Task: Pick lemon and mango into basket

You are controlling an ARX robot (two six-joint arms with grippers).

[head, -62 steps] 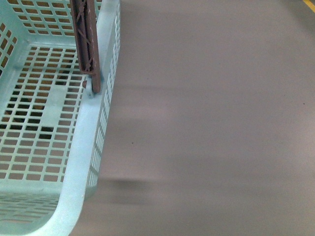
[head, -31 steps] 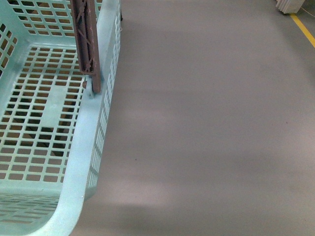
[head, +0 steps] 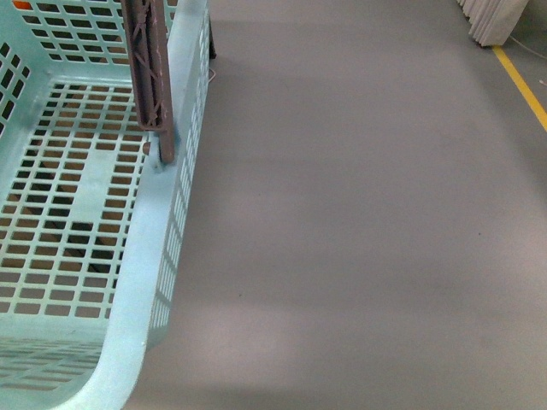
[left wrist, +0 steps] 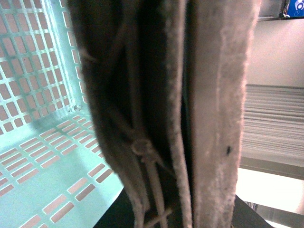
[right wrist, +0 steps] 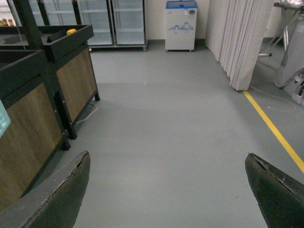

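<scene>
Now our right gripper (right wrist: 167, 156) hangs spread wide, holding nothing, above grey floor (head: 359, 213). At nine o'clock sits the basket (head: 149, 256). Its brown handle (head: 149, 77) crowds the left wrist view, so we cannot tell the left gripper's state. A yellow speck (right wrist: 71, 32), perhaps fruit, lies on a dark stand (right wrist: 52, 47).

Plain grey floor (right wrist: 166, 133) with a yellow line (right wrist: 273, 126) along one side; bordering it, a white pleated curtain (right wrist: 235, 38), glass-door refrigerators (right wrist: 111, 21), a small white freezer (right wrist: 180, 24) and dark wood-panelled stands (right wrist: 52, 80).

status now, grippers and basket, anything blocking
Right gripper open, empty, facing bare floor. Left wrist view filled by brown handle, grip unclear. Basket shows no fruit; no obstacle seen.
</scene>
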